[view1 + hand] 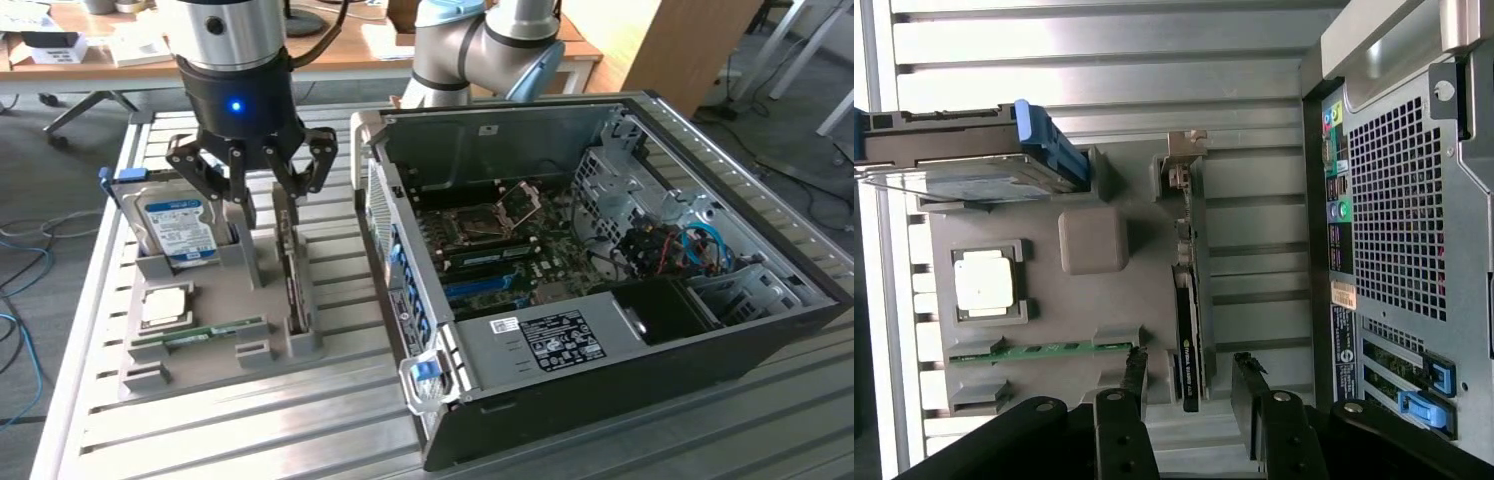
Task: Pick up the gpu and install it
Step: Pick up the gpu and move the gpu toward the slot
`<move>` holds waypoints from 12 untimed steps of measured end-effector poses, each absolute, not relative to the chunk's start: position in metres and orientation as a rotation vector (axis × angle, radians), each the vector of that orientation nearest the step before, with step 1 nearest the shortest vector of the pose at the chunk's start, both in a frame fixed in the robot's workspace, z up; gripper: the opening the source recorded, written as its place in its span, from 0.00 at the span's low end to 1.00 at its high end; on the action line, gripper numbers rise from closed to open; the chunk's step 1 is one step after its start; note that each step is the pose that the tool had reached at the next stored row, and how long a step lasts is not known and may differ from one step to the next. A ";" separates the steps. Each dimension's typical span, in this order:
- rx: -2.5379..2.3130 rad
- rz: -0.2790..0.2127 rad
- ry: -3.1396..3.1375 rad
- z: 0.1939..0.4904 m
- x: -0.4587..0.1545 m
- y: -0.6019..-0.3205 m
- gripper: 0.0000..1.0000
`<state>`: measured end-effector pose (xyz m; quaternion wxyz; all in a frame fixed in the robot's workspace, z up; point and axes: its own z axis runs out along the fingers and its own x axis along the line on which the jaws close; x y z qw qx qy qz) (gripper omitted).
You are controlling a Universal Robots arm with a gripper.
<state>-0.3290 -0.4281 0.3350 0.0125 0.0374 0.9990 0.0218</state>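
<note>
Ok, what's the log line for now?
gpu: thin dark brownish-green circuit card, on edge in grey plastic holder, not held | black gripper: open, over it

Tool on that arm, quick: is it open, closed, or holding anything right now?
Tool: open, holding nothing, poised over the gpu.

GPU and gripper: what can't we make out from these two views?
1) gpu faces: edge-on in the wrist view; the gripper covers its far end in the exterior view.
2) finger-to-card contact: they overlap in the exterior view, so touching or apart is unclear.
3) motherboard slots in the computer case: too small and dim in the exterior view; the case's rear wall hides them in the wrist view.
</note>
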 end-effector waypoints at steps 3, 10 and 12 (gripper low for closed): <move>0.117 0.068 3.114 0.335 -0.329 -0.428 0.47; 0.117 0.068 3.114 0.334 -0.329 -0.426 0.47; 0.117 0.068 3.114 0.333 -0.329 -0.424 0.47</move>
